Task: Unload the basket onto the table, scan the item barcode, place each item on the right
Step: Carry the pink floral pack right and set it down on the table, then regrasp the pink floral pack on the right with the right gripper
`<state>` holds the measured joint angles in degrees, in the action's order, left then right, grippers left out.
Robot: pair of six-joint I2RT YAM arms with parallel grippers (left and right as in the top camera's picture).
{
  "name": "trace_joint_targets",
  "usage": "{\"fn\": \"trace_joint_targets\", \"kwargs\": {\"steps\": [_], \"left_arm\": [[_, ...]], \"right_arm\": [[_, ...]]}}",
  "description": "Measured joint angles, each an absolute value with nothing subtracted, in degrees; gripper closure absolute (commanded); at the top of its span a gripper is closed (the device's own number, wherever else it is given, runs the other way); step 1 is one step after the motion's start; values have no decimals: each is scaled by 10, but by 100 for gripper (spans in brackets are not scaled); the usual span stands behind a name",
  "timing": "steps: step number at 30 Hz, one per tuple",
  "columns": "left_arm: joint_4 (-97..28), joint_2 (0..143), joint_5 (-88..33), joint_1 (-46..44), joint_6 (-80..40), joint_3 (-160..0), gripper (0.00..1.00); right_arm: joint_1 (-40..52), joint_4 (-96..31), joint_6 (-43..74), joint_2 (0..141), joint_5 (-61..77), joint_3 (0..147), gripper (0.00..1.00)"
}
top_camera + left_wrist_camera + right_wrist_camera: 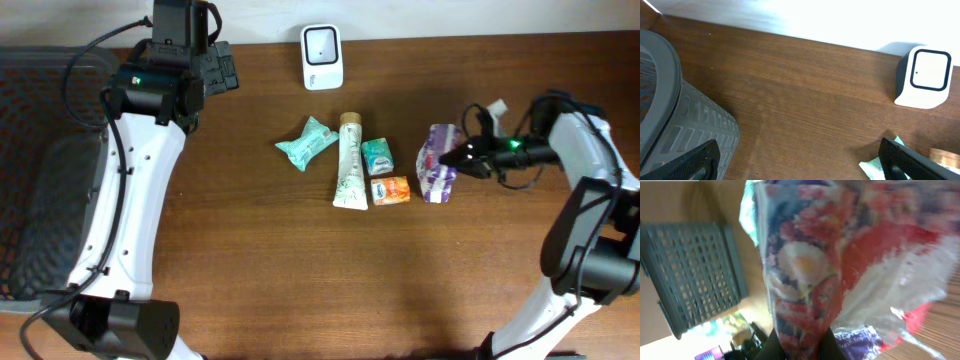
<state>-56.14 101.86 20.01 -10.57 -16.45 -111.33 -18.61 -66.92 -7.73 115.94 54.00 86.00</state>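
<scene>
My right gripper (457, 160) is shut on the edge of a purple floral packet (436, 163) at the right end of the row of items. In the right wrist view that packet (810, 270) fills the frame, with my dark fingers (777, 345) pinching its lower end. The white barcode scanner (323, 55) stands at the back of the table, also seen in the left wrist view as the scanner (922, 77). My left gripper (222, 68) hovers open at the back left, with nothing between its fingertips (687, 161).
A teal packet (308, 142), a white tube (349, 160), a small green packet (377, 155) and an orange packet (390, 190) lie mid-table. A grey mesh basket (40, 170) stands at the left edge, close to my left gripper.
</scene>
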Motion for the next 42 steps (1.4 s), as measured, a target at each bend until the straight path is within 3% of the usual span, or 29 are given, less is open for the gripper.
{"fn": "trace_joint_targets", "kwargs": {"steps": [1, 4, 5, 10, 15, 20, 24, 30, 35, 37, 40, 42], "left_arm": [[-562, 1019, 200, -106, -164, -1113, 1], [-562, 1019, 200, -106, -164, -1113, 1], [-561, 1019, 200, -106, -164, -1113, 1], [-562, 1019, 200, -106, -164, -1113, 1], [-562, 1019, 200, -106, -164, -1113, 1], [-561, 1019, 200, -106, -164, -1113, 1], [-561, 1019, 200, -106, -164, -1113, 1], [-561, 1019, 200, -106, -164, -1113, 1], [-562, 1019, 200, -106, -164, -1113, 1], [-561, 1019, 200, -106, -164, -1113, 1], [-561, 1019, 200, -106, -164, -1113, 1], [-562, 1019, 200, -106, -164, -1113, 1]], "right_arm": [[-206, -678, -75, 1159, 530, 861, 81], [-296, -775, -70, 1163, 431, 926, 43], [-312, -793, -74, 1163, 401, 952, 35], [-321, -809, -72, 1162, 262, 994, 16], [-321, -745, -12, 1162, 131, 994, 19], [-321, -692, 11, 1162, 109, 964, 20], [-319, -655, -1, 1162, 220, 863, 23], [-219, -655, -4, 1162, 506, 854, 13], [-210, -677, 48, 1162, 396, 933, 9], [-240, -664, 56, 1162, 340, 960, 25], [-287, -606, 34, 1162, 307, 963, 29], [-293, -581, -11, 1162, 302, 963, 39]]}}
